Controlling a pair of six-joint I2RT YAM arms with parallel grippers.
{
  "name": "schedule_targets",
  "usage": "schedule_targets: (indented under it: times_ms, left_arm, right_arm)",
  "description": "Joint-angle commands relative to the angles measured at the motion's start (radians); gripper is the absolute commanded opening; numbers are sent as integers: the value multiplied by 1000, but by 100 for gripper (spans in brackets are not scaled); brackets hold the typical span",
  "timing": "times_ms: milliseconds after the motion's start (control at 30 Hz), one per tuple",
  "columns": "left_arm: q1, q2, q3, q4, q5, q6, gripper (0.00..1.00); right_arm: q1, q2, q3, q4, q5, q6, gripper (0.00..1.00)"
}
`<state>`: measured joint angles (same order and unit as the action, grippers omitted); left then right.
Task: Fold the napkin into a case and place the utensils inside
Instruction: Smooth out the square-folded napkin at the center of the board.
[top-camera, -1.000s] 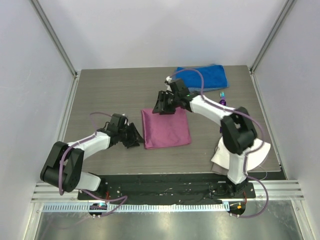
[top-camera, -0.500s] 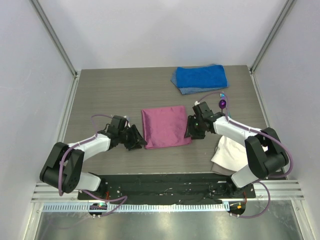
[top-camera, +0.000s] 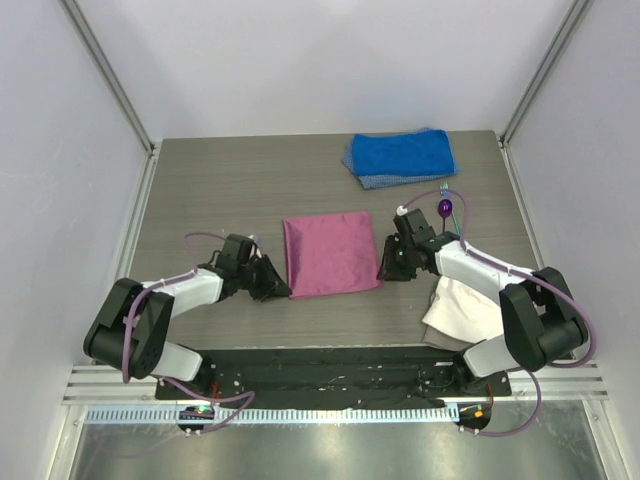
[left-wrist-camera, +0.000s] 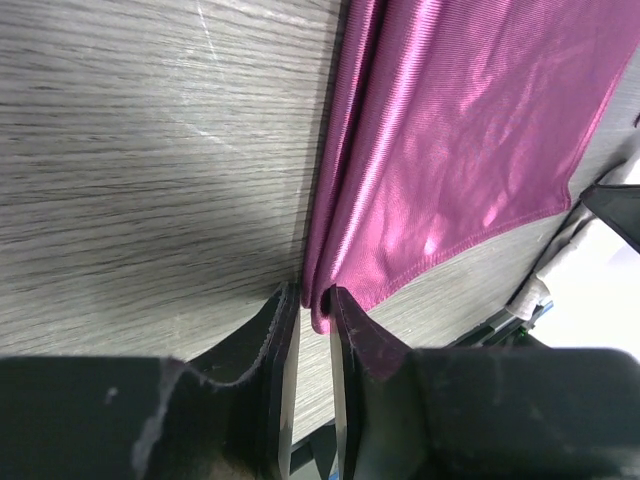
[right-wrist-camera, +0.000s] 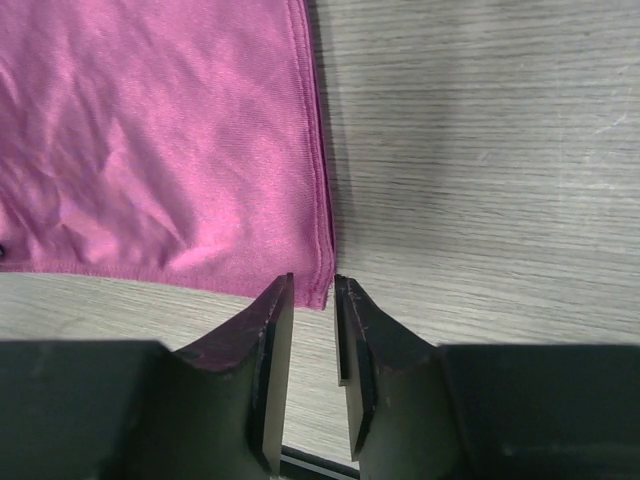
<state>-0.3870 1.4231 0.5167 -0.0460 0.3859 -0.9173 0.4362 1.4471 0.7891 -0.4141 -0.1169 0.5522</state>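
Previously, the right gripper (top-camera: 385, 272) was stationed over the far edge of the napkin (top-camera: 331, 254), close to the blue towel (top-camera: 400, 156); it now sits low at the napkin's near right corner. The left gripper (top-camera: 275, 288) has remained at the near left corner and has edged slightly closer to the cloth. The napkin itself has not shifted on the desk (top-camera: 220, 190). In the left wrist view, the fingers (left-wrist-camera: 275, 330) are closing on the bunched corner of the cloth but do not yet pinch it. In the right wrist view, the fingers stand a narrow gap apart with the tip of the corner between their ends; whether they actually clamp it cannot be told. The blue towel lies at the far edge of the desk, well apart from the napkin. A spoon (top-camera: 444, 208) with a purple bowl lies between the towel and the right arm. A white cloth (top-camera: 462, 310) lies at the near right, partly covered by the right arm. Nothing lies on the napkin or between it and either gripper. The napkin lies flat at mid-desk, nearly square, slightly wider left to right than near to far, with its far edge rising a little toward the right. Stacked layers show along its left edge.
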Motion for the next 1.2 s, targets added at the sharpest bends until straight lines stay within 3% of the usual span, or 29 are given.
schedule_targets:
  times_ms: [0,467,1167]
  left_arm:
    - [-4,0,-33,12,-12,-2,23]
    - [-6,-29,-83,23,-4,-12,20]
    - [-12,-33,-103,38,1,-20,16]
  right_arm:
    - [-5,-21,-11,54,-21,9,30]
    - [-5,-11,-51,97,-64,28,27]
    - [-4,-45,-59,71,-29,20,33]
